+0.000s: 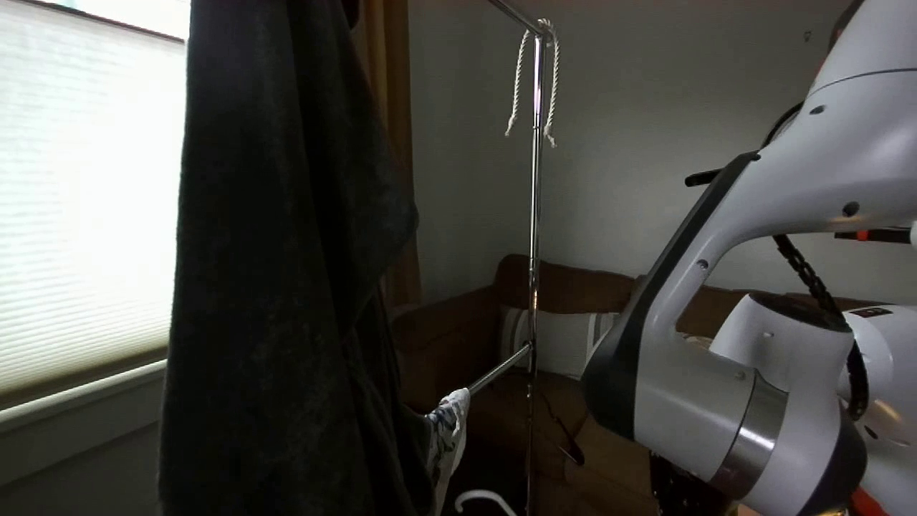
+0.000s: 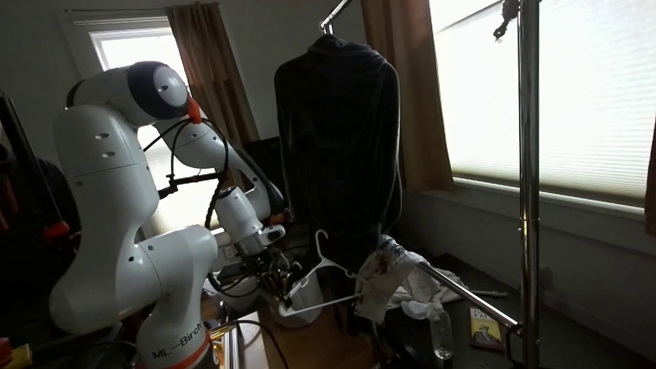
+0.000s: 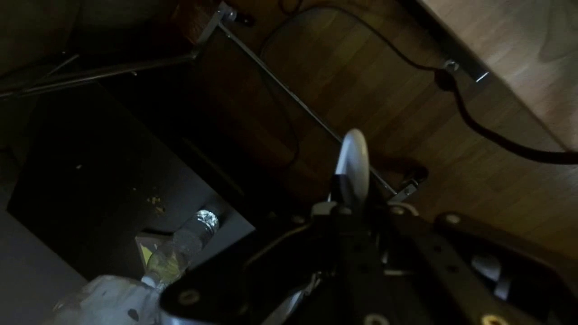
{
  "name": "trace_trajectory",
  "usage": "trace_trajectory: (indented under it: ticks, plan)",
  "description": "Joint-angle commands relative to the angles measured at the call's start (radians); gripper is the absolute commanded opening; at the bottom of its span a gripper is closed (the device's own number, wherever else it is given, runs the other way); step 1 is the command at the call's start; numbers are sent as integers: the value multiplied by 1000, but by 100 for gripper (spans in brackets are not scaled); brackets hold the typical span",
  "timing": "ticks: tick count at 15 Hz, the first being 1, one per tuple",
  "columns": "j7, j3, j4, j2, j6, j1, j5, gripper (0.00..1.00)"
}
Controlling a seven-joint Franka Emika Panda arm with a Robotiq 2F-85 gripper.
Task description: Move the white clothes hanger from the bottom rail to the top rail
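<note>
1. So, in an exterior view you get only the hook of the white clothes hanger (image 1: 481, 494), at the bottom edge, its mouth on the side of the dark robe (image 1: 286, 272). The top rail (image 1: 516, 16) runs high above, well apart from it, and meets the upright pole (image 1: 536, 179).

2. In an exterior view your pincer (image 2: 286, 301) is narrowed on the hanger's near lower corner. From there the hanger reaches away towards the cloth (image 2: 387, 271) draped over the bottom rail (image 2: 469, 295); its long axis, along the base, runs that way close to level. The hook stands up, free of either rail. The far corner overlaps the cloth; you can't tell whether they touch.

3. In the wrist view that gripped corner juts out between the fingertips, and the rest is hidden, so this view won't help you place the hook. The step in hand looks like the lift. I'd steer by the hook, which sits above and out to one side of your grip. Whether its mouth lies square to the top rail, you can't tell.
</note>
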Motion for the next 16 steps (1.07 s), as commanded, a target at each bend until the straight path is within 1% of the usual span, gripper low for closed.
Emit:
trace_trajectory:
  ticks: [1,2,3,5,6,8,9,10,11,12,13,14,15,16]
  plan:
    - [5,13,0,-32,23,-10,0,7]
    - [5,16,0,-56,32,-18,0,7]
    - [5,16,0,-70,34,-24,-1,2]
    - [-51,32,-13,-127,37,-7,-2,2]
    - [-113,21,-2,-182,62,11,-2,2]
    - [-148,49,-18,-198,45,26,-2,2]
    - [-135,60,-6,-194,59,34,-2,2]
    - [-87,96,-2,-169,59,30,-2,2]
    - [19,190,-11,-107,34,2,-2,2]
    - [121,285,-10,-62,22,-41,-7,2]
    - [181,343,2,-50,30,-118,-4,2]
    - [264,390,2,-84,69,-133,-2,2]
    - [348,416,-2,-119,126,-124,-3,2]
    - [434,465,-2,-123,161,-133,-3,2]
